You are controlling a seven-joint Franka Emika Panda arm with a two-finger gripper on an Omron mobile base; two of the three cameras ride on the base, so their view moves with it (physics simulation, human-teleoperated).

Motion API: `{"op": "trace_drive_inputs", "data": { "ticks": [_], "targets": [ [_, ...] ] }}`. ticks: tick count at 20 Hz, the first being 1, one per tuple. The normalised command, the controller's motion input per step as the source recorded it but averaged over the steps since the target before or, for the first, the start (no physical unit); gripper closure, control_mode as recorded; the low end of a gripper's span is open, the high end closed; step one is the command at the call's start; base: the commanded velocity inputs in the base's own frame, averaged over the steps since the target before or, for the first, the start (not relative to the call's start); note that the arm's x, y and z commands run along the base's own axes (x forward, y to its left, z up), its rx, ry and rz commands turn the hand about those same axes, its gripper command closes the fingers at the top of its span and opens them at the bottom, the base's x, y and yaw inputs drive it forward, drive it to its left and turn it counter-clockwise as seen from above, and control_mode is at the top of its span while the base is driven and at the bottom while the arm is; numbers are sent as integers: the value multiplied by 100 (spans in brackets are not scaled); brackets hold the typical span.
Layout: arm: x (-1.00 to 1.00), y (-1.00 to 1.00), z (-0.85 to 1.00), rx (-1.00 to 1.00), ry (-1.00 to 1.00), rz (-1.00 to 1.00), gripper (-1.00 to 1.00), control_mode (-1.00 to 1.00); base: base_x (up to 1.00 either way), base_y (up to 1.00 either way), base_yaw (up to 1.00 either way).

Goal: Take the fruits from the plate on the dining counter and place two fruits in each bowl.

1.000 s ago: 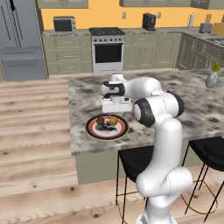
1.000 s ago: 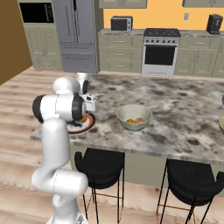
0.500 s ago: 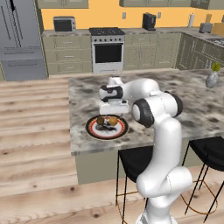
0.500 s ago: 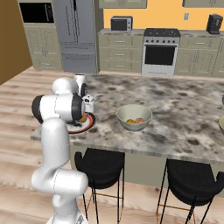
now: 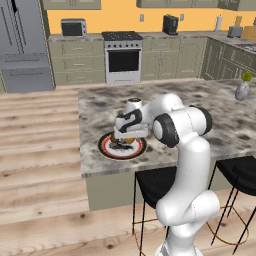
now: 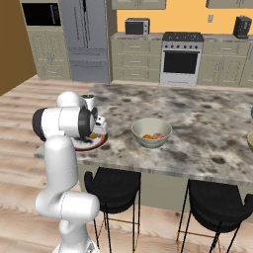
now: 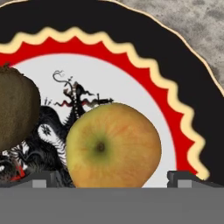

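The step in hand looks like the pick of the third fruit: the two-finger gripper (image 7: 112, 177) hangs low over the round plate with the red scalloped ring, white band and dark patterned centre (image 7: 144, 48), its jaws spread wide apart with one dark tip on either side of the yellow-orange, apple-like fruit (image 7: 113, 145), and nothing is clamped yet. That plate (image 5: 106, 148) lies on the long slab of mottled grey-brown marble, the dining counter (image 5: 200, 107), near its front edge toward the left end. Beside the apple on the plate sits the dark brownish-green, kiwi-like fruit (image 7: 16, 113), close to it but seemingly not touching. To do this well, the descent should probably go straight down until the tips reach the fruit's widest girth, stopping short of the plate's surface, and the closing should be centred so the round fruit is not squeezed sideways into its neighbour. The deep beige bowl (image 6: 151, 133) further along the counter already holds an orange fruit (image 6: 147, 137) and a pinkish-red fruit (image 6: 158, 136), so this one likely belongs in the second bowl, whose pale rim (image 6: 250, 142) shows at the far right of the counter's front edge.
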Motion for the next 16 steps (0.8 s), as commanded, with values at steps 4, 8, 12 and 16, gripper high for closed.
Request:
{"op": "trace_drive_inputs", "data": {
  "ticks": [4, 8, 12, 16],
  "targets": [
    [32, 0, 0, 0, 0, 0, -100, -100, 0, 0, 0],
    [13, 0, 0, 0, 0, 0, -100, -100, 0, 0, 0],
    [0, 0, 0, 0, 0, 0, -100, -100, 0, 0, 0],
    [0, 0, -4, 0, 0, 0, 100, -100, 0, 0, 0]
  ]
}}
